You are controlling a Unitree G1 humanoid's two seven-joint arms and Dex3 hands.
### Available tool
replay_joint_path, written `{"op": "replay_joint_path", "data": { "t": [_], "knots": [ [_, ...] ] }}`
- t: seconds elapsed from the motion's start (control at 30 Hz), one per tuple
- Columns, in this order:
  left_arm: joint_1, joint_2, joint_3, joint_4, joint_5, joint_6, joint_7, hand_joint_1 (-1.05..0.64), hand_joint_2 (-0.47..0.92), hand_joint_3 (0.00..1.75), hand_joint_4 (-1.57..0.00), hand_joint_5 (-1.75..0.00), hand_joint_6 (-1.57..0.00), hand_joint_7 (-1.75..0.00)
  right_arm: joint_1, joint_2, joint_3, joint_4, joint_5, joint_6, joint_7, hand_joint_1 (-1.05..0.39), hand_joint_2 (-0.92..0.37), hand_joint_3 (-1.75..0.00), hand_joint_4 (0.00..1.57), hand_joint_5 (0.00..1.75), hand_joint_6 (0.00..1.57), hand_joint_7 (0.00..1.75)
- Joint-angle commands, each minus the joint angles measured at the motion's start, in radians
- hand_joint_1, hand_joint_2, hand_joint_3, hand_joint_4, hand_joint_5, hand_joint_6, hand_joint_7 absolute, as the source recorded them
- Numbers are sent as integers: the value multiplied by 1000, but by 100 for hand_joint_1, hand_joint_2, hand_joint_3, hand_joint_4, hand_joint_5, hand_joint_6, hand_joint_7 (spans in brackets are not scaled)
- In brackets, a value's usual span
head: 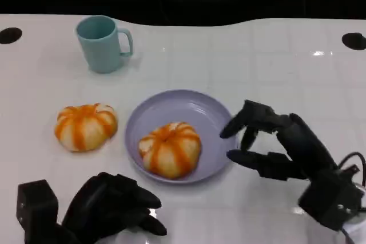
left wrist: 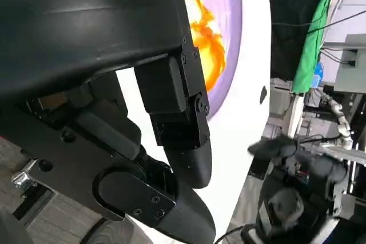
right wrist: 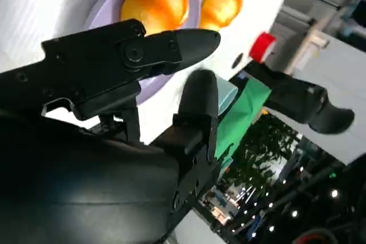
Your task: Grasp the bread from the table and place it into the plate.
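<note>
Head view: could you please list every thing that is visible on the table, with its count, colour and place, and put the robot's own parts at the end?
bread in the plate: one, pale with orange stripes, lying in the plate near its front rim.
bread on the table: one, pale with orange stripes, on the table to the left of the plate, apart from it.
plate: one, lilac, at the middle of the table.
mug: one, light teal, upright, behind the bread on the table, handle to the right.
table: one, white.
left hand: one, black, at the lower left, fingers curled in, holding nothing.
right hand: one, black, just right of the plate, fingers apart, holding nothing.
</note>
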Motion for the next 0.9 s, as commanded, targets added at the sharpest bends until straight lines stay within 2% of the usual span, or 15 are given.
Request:
{"op": "replay_joint_path", "data": {
  "t": [0.03, 0.13, 0.27, 0.63, 0.77, 0.9],
  "knots": [
    [5, 11, 1, -10, 0, 7, 6, -105, 74, 0, -157, -24, -157, -3, 78, -10, -37, -88, 91, 40, 64, -52, -92, -25, 69, 175, 46, 174],
    [-1, 9, 1, 1, 2, -12, 1, -105, 75, 1, -157, -23, -157, -3, 162, -19, -59, -175, 147, 80, 104, -44, -92, -21, 71, 175, 49, 175],
    [-6, 7, 4, 7, -7, -4, -6, -105, 74, 0, -157, -23, -157, -3, 254, -26, -83, -277, 201, 139, 146, -40, -92, -19, 72, 175, 54, 175],
    [-2, 7, 4, -5, -4, 0, 2, -105, 74, 1, -157, -23, -157, -3, 445, -10, -116, -524, 378, 407, 224, -38, -92, -18, 82, 175, 63, 175],
    [-5, 9, 7, -4, -7, 9, 1, -105, 74, 0, -157, -23, -157, -3, 473, 7, -123, -546, 386, 459, 218, -38, -92, -18, 84, 175, 65, 175],
    [-7, 12, 10, -4, -11, 17, -2, -105, 73, 0, -157, -23, -157, -4, 469, 28, -134, -510, 387, 454, 230, -41, -92, -21, 89, 175, 68, 175]
  ]
}}
